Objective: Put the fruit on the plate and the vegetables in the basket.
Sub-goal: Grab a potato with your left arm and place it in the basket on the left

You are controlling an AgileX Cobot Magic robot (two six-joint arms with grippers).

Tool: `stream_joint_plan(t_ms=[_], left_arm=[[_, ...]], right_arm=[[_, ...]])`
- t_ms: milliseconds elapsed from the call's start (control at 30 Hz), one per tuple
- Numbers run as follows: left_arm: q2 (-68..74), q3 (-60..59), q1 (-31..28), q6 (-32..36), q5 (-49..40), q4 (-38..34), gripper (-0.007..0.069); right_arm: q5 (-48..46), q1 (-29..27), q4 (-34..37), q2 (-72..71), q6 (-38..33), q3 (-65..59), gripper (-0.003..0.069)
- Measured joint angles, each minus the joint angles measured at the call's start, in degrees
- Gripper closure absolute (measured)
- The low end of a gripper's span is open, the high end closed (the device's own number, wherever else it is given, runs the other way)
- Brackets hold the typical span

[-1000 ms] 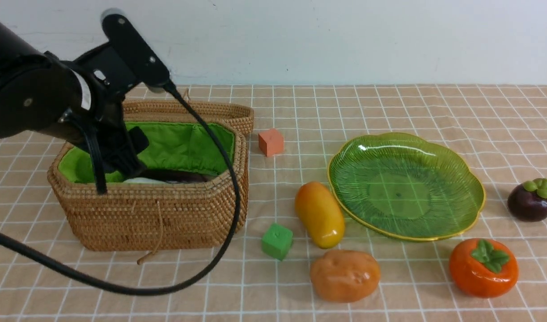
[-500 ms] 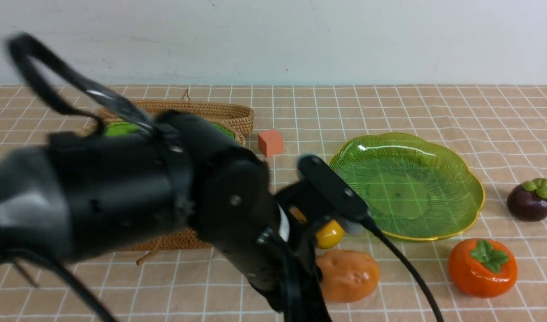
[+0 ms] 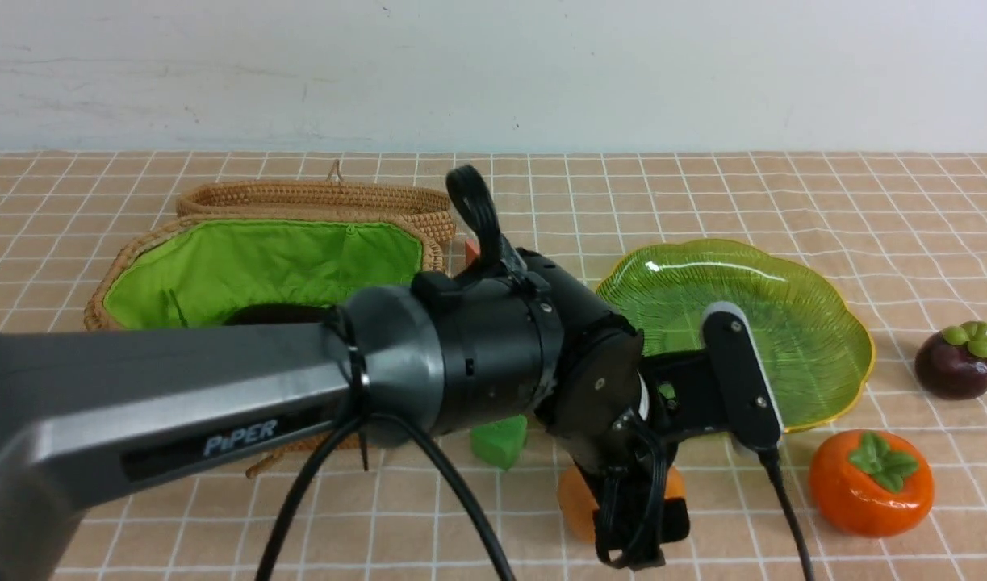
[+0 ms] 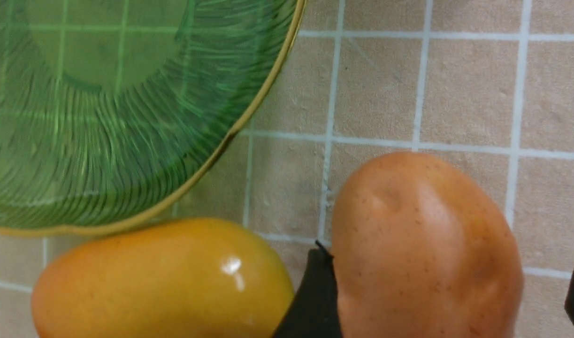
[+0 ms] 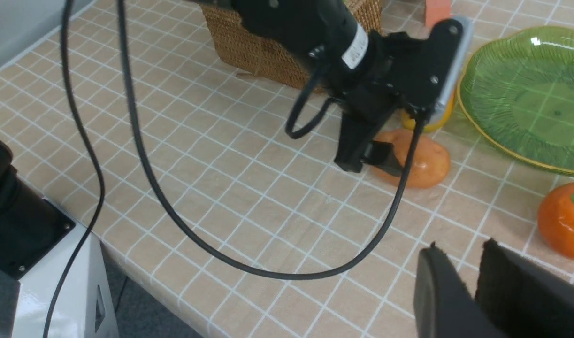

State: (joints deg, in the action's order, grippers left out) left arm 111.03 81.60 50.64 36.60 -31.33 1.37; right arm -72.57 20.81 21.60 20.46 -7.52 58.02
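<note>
My left gripper point(image 3: 634, 524) is open and lowered over the lumpy orange-brown potato point(image 4: 423, 244). Its two black fingers point(image 4: 315, 300) straddle the potato, one against its side and the other apart. The yellow-orange mango point(image 4: 160, 277) lies beside the potato, by the green plate point(image 3: 792, 307), which holds nothing. The persimmon point(image 3: 871, 482) and the mangosteen point(image 3: 957, 359) sit on the cloth to the plate's right. Inside the green-lined basket point(image 3: 259, 258) lies a dark shape, mostly hidden by the arm. My right gripper point(image 5: 463, 251) hovers high, slightly open with nothing between its fingers.
A shallow wicker lid point(image 3: 315, 198) lies behind the basket. A green cube point(image 3: 501, 440) sits between the basket and the potato, and an orange cube point(image 5: 437, 9) beyond the mango. The left arm's cable point(image 5: 174, 211) loops over the cloth near the table's front edge.
My left arm has swung from above the basket across to the right and down over the potato. Its jaws now stand wide around the potato.
</note>
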Motion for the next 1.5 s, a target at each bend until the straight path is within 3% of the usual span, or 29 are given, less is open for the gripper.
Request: stream_joint_plan(t_ms=[100, 267, 800, 1167, 1333, 1433, 1500], left_arm=[[2.7, 0.1, 0.0, 4.8, 1.5, 0.1, 0.0020], [5.3, 0.8, 0.2, 7.3, 3.7, 2.3, 0.0061], [5.7, 1.4, 0.5, 6.9, 2.4, 3.9, 0.0072], [-1.8, 0.0, 0.3, 6.9, -2.8, 0.2, 0.0075], [-11.5, 0.0, -0.1, 2.8, -3.5, 2.1, 0.0075], [-16.0, 0.0, -2.1, -1.1, -5.1, 6.4, 0.0075], [-19.8, 0.0, -6.3, -6.4, -7.5, 12.5, 0.0075]], right_arm=[[0.0, 0.0, 0.0, 0.0, 0.0, 0.0, 0.0519], [0.0, 0.0, 0.0, 0.0, 0.0, 0.0, 0.0518], [0.0, 0.0, -0.3, 0.0, 0.0, 0.0, 0.0508], [0.1, 0.0, -1.8, 0.0, 0.0, 0.0, 0.0508], [5.5, 0.0, -5.5, 0.0, 0.8, 0.0, 0.0508], [8.3, 0.0, -6.0, 0.0, 1.3, 0.0, 0.0508], [10.4, 0.0, -6.1, 0.0, 1.3, 0.0, 0.0508]])
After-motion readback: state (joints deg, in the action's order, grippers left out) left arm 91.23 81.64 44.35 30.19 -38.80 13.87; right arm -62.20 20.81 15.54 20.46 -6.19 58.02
